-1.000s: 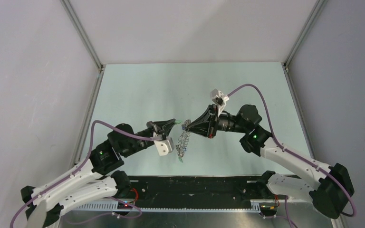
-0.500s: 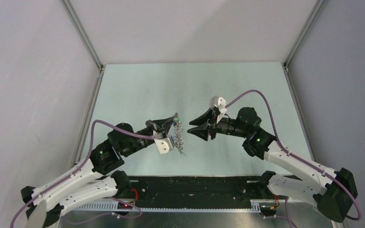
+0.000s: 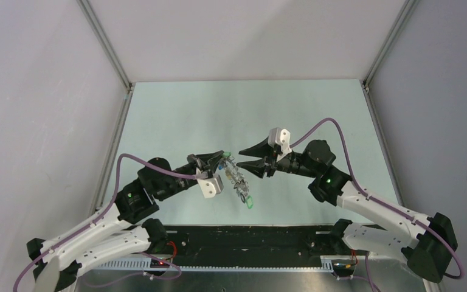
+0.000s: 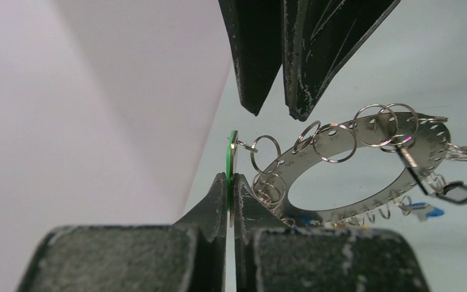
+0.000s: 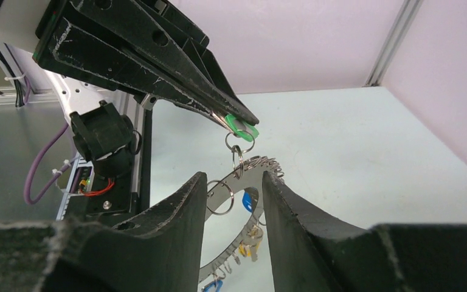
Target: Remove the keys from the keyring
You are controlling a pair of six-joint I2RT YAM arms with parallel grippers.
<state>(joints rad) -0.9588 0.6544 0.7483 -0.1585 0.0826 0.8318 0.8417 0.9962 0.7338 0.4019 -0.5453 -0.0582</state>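
Note:
My left gripper is shut on a green tag. Below the tag, held above the table by a chain of small split rings, hangs the flat metal keyring. Round its edge dangle the keys: a blue one, a black one and a green one at the bottom. My right gripper is open, its fingers close by the ring's upper part and holding nothing.
The pale green table is boxed in by grey walls with metal corner posts. A black strip runs along the near edge between the arm bases.
My right gripper has opened and let go of the bunch, drawn back a little, then turned its fingers. The keyring swung away from the left arm and now hangs slanting down to the right.

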